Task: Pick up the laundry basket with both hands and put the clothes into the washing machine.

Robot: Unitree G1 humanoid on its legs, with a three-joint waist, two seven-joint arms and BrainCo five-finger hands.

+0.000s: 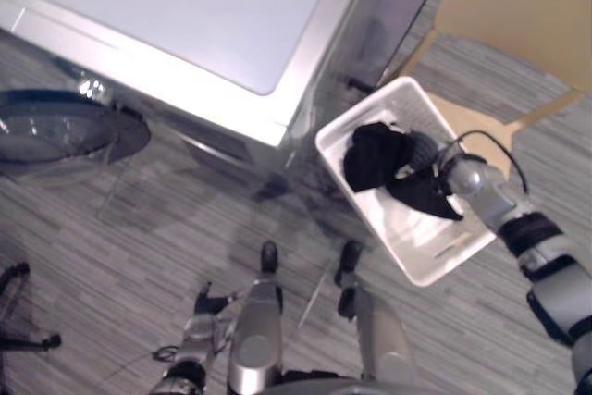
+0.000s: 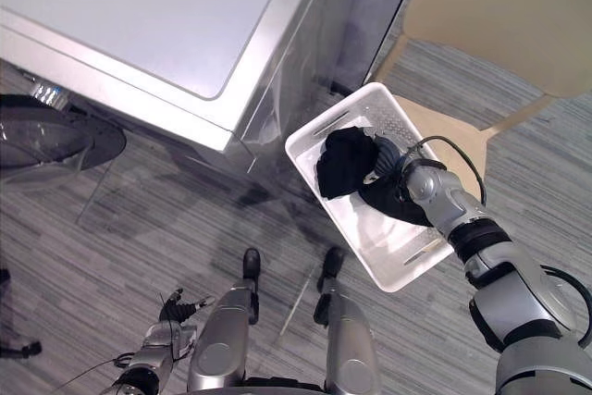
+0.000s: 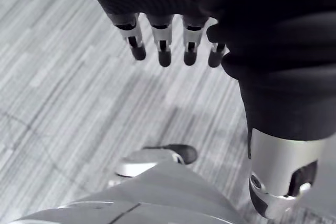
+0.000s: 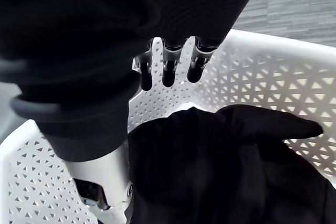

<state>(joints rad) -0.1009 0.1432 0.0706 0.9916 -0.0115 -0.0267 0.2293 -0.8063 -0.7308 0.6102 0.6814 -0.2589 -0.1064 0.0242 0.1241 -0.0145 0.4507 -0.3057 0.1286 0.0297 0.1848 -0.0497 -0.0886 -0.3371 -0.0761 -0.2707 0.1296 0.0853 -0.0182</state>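
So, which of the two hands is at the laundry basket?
The right hand: it is over the black clothes in the white basket. The left hand hangs over the floor, apart from it.

The washing machine has a smooth silver-grey shell with a satin sheen, like painted metal; its round door is dark, glossy glass. The laundry basket is white plastic, faintly shiny, its walls pierced with small triangles. The clothes are black cloth, matt and soft. The floor looks like matt, grey-streaked carpet, and the tan panel is flat and dull. The right hand and left hand show polished silver metal under matt ribbed covers.
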